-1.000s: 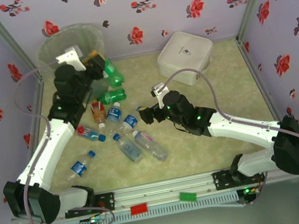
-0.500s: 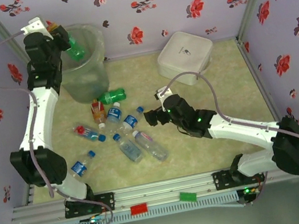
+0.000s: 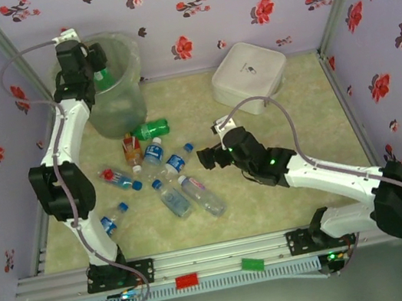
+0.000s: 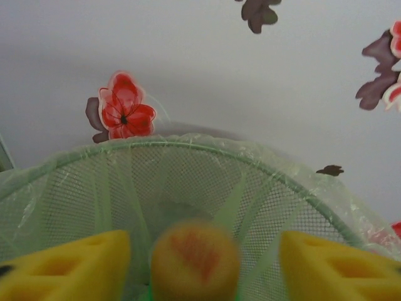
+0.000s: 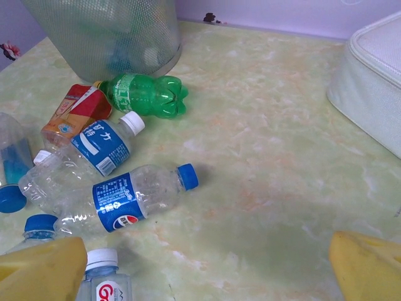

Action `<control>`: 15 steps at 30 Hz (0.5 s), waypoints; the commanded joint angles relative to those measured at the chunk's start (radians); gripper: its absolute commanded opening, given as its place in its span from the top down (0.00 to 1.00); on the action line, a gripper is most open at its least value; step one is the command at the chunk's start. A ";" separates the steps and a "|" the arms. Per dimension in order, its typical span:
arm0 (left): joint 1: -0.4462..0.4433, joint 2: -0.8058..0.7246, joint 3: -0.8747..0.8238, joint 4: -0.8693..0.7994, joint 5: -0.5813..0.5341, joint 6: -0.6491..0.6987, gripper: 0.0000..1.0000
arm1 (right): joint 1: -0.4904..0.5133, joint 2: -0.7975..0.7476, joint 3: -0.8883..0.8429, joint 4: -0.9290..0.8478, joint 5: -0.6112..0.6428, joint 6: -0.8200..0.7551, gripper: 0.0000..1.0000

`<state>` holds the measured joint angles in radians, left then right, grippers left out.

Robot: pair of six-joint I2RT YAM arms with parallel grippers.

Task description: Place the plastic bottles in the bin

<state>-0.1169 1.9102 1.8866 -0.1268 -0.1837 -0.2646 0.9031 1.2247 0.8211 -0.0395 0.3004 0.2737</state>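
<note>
- The left arm reaches up to the far left corner, and the left gripper is over the mouth of the bin.
- This gripper is opening to let go of the green bottle. In the left wrist view its yellow fingers stand on both sides of the bottle's blurred orange-yellow cap.
- Behind the cap, the green mesh wall and the bag-covered rim of the bin are seen, with the flowered wall above.
- The right gripper is low over the table, just beside the group of bottles. Its jaws are wide apart with nothing between them.
- The lying green bottle is on its side, close to the foot of the bin.
- The orange-red bottle lies just beside it, on the nearer side.
- Several clear bottles with blue labels lie scattered on the table, between the two arms.
- One of them, with a blue cap, lies on its side in front of the right gripper; another with a white cap is touching it.
- The white box stands closed at the far side, well apart from the bottles.
</note>
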 commanded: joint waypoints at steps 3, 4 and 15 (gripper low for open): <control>0.002 -0.015 0.075 -0.043 0.008 -0.018 0.00 | -0.006 -0.012 -0.005 -0.017 0.020 0.018 0.00; 0.001 -0.024 0.075 -0.045 0.012 -0.024 0.00 | -0.005 -0.010 -0.004 -0.019 0.017 0.017 0.00; -0.019 -0.367 -0.306 0.090 0.149 -0.176 0.00 | -0.005 0.077 0.048 -0.055 -0.115 0.006 0.00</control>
<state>-0.1215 1.6733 1.6943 -0.1181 -0.1009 -0.3649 0.9028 1.2713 0.8284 -0.0582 0.2573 0.2733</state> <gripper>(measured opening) 0.998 0.996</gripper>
